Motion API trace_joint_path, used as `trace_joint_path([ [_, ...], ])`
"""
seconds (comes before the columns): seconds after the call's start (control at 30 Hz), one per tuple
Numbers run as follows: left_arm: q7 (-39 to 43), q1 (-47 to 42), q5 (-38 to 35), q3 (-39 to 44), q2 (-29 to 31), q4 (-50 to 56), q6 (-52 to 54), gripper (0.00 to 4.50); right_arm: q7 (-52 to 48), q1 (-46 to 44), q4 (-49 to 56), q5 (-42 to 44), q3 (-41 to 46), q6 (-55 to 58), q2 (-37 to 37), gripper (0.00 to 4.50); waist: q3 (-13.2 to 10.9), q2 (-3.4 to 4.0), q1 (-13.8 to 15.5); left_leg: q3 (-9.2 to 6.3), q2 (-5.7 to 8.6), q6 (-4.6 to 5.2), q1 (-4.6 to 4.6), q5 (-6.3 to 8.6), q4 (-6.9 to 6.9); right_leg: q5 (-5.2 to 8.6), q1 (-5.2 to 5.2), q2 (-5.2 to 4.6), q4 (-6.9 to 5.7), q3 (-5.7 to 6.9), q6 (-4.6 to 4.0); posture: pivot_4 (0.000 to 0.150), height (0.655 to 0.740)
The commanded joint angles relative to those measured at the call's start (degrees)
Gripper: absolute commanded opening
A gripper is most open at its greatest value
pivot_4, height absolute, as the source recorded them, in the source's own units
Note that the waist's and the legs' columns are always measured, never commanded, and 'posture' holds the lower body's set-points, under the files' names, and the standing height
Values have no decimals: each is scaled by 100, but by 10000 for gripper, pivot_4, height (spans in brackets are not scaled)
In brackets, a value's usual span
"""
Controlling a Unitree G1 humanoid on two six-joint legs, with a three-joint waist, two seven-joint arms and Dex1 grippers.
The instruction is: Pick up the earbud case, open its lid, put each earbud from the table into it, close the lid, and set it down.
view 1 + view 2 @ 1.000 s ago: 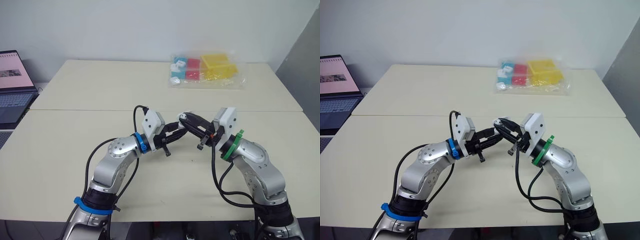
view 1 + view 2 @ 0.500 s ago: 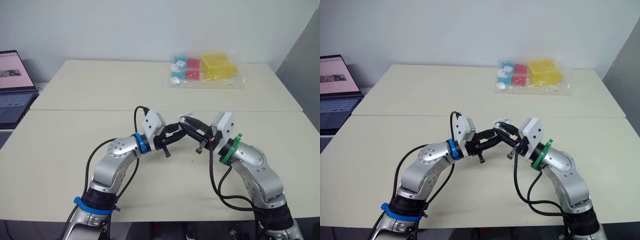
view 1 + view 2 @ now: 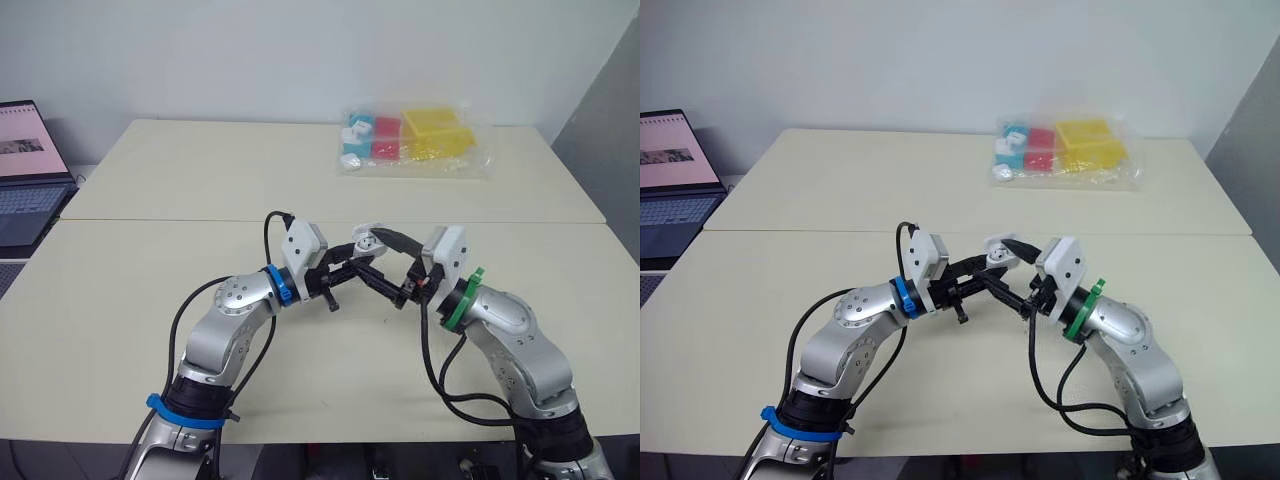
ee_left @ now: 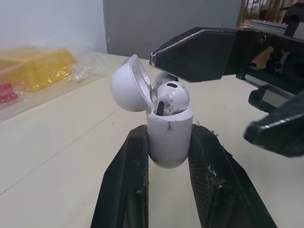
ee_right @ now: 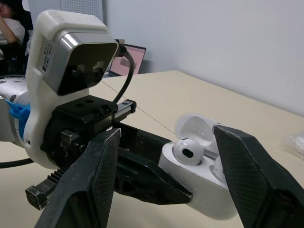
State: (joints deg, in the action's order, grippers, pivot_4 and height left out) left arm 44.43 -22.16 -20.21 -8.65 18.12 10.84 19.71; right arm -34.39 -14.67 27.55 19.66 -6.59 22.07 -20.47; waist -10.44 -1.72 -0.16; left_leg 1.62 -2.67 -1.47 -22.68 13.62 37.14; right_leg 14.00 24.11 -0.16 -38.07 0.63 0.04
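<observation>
The left hand is closed on the case, its two fingers clamping the lower body from either side and holding it upright above the middle of the desk. The lid stands open, tipped back on its hinge. One earbud sits in the case with its rounded head above the rim; whether a second lies beside it I cannot tell. The right hand faces the left one with its fingers spread wide, gripping nothing: one finger hangs just above the earbud and the lid, and the other sits lower, off to the side of the case. A clear bag of yellow, red and blue items lies near the desk's far right corner. A laptop stands open beyond the desk's left edge.
</observation>
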Motion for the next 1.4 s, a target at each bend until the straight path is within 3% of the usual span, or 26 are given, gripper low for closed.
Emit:
trace_joint_path([
  [0.03, 20, -40, -106, 55, -16, 293, -108, 7819, 47, 2, 318, 157, 163, 111, -88, 32922, 0, 0, 0, 0, 0, 0, 0, 0, 0, 0, 0, 0, 0, 0, 0, 1500, 7400],
  [0.3, 34, -12, -74, 56, 7, 238, -137, 7819, -22, 100, 1370, 896, 752, 834, -756, 32922, 0, 0, 2, 0, 0, 0, -2, 0, 0, 0, 0, -1, 3, 0, 0, 1500, 7400],
  [0.43, 129, -29, -76, 20, 29, 225, -183, 7819, -55, -364, 1317, 1575, 1315, 1435, -1256, 32922, 0, 0, -2, 3, 1, 0, 2, 0, 3, -3, -1, -1, 0, -2, 1, 1500, 7400],
  [0.53, 239, -26, -53, -28, 44, 210, -252, 7819, -124, -799, 958, 1619, 1398, 1607, -1548, 32922, 0, 0, -6, -1, -1, 0, 6, 0, -1, -2, -3, 2, 0, 2, -1, 1500, 7400],
  [0.73, 581, -53, -4, -223, 65, 141, -530, 7819, -1043, -2377, -783, 966, 596, 1681, -2399, 12595, -1, 2, -15, 8, 0, 1, 6, 0, -2, -4, -1, 3, 6, -5, -5, 1500, 7400],
  [0.83, 668, -68, 3, -294, 47, 121, -604, 7819, -1267, -2894, -1432, 764, 303, 1635, -2329, 1405, -1, 2, -10, 7, -1, 2, -3, 0, -11, -2, 5, 4, 13, -4, -8, 1500, 7400],
  [0.87, 705, -71, 11, -328, 35, 122, -637, 7819, -1569, -3106, -1713, 708, 95, 1653, -2346, 121, -2, 3, -23, 6, -1, 2, -8, 0, -11, -1, 8, 4, 13, -4, -8, 1500, 7400],
  [1.07, 772, -83, -9, -380, -15, 100, -690, 7819, -2681, -3497, -2269, 583, -435, 1607, -2429, 0, -2, 4, -8, 6, -2, 2, -15, 0, -8, -2, 16, 2, 14, -3, -7, 1500, 7400],
  [1.4, 760, -68, 19, -395, -55, 88, -688, 7819, -3386, -3335, -1575, 1105, -331, 2279, -2581, 0, -2, 4, 2, 3, -2, 2, -13, 0, -5, -2, 15, 2, 8, -1, -7, 1500, 7400],
])
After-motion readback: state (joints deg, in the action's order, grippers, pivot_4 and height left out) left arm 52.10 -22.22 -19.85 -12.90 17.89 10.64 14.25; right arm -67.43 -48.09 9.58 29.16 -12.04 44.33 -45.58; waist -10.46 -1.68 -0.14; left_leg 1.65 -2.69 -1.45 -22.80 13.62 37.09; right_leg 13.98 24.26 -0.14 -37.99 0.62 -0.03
